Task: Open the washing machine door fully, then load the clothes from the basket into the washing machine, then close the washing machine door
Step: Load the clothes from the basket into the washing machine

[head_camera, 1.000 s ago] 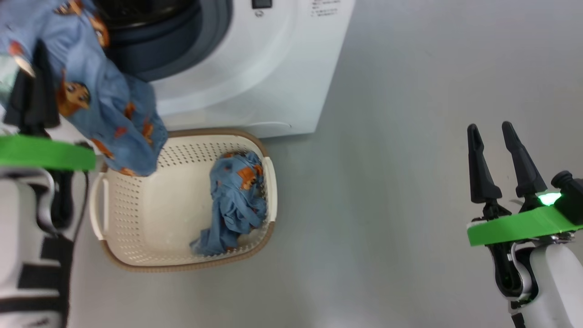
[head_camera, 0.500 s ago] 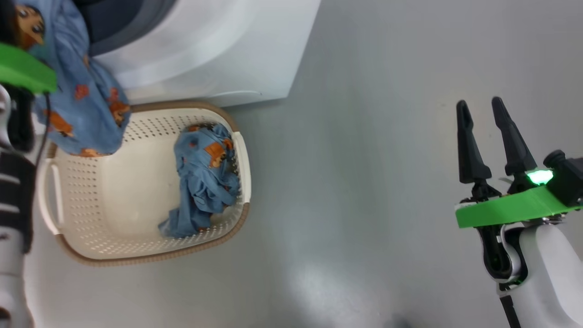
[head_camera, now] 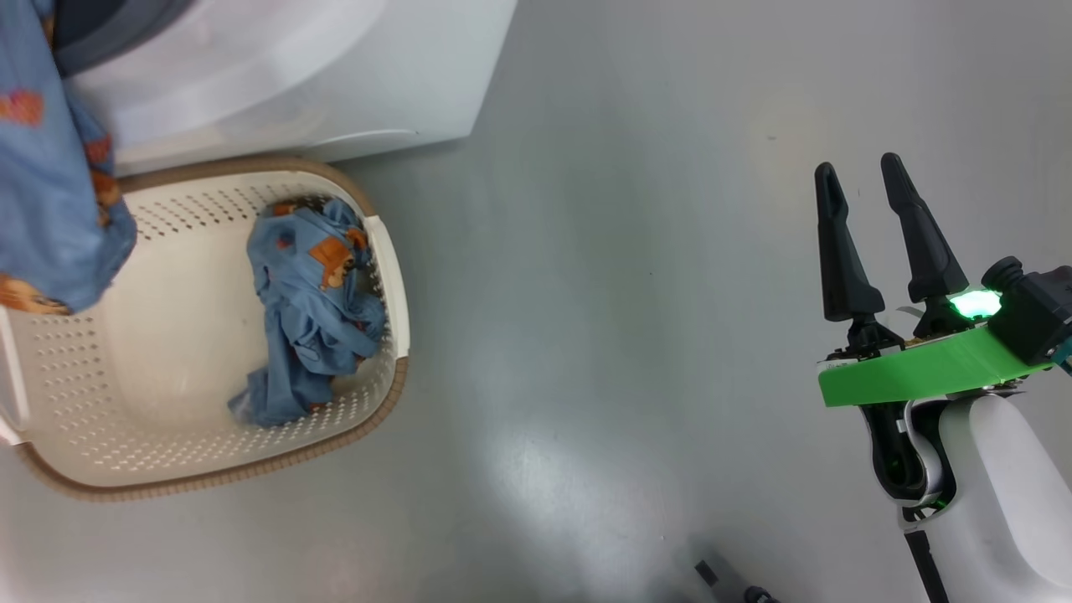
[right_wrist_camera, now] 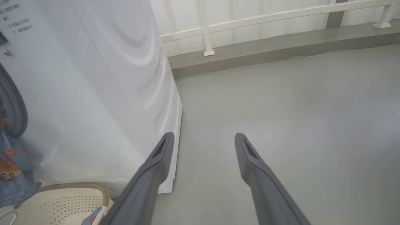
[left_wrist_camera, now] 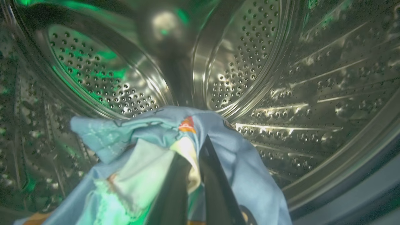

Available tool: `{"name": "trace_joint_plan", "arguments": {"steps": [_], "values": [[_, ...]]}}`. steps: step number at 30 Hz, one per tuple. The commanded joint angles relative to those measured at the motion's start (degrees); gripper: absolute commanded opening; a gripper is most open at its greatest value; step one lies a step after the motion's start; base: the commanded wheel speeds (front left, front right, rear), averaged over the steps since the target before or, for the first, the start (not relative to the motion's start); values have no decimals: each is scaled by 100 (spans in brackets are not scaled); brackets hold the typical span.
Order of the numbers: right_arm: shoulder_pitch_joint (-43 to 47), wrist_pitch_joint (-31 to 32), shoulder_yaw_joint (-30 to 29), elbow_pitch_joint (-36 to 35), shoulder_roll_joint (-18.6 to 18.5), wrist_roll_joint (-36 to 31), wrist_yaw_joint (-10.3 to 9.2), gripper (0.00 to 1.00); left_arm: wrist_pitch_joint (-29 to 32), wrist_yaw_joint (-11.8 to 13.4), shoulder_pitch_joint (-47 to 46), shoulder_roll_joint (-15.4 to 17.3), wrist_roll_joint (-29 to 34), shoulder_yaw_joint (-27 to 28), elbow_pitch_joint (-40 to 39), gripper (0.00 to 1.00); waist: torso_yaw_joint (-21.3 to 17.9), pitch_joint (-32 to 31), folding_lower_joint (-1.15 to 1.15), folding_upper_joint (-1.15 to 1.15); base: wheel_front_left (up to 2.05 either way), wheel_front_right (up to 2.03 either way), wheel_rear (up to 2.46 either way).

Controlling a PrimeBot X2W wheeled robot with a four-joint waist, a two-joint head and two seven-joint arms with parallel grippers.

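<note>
Inside the washing machine (left_wrist_camera: 250, 47), left gripper (left_wrist_camera: 193, 150) pinches clothes (left_wrist_camera: 243, 162) — right gripper (head_camera: 858, 172) spread

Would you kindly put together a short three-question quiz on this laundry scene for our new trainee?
1. True or false: the right gripper holds clothing.
2. Short answer: what lies in the basket?
3. Pick one: the left gripper, shut on a blue garment, points into A) the basket, B) the steel drum, C) the floor.

Key:
1. False. Its fingers stand apart with nothing between them.
2. A crumpled blue bundle of clothing with orange print, lying against one side wall.
3. B.
</note>
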Motion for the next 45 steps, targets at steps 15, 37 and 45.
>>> {"name": "trace_joint_plan", "arguments": {"steps": [15, 37, 45], "values": [[-130, -45, 179, -205, 99, -54, 32, 100, -38, 59, 249, 345, 844, 1142, -2040, 0, -135, 280, 0, 0, 0, 0, 0], [-50, -45, 226, -130, 76, -21, 32, 100, -38, 5, -90, 55, 928, 656, 216, 100, -48, -26, 0, 0, 0, 0, 0], [-39, -45, 162, -139, 49, -29, 32, 100, -38, 4, 273, 6, 658, 1030, -521, 100, 17, -113, 0, 0, 0, 0, 0]]}}
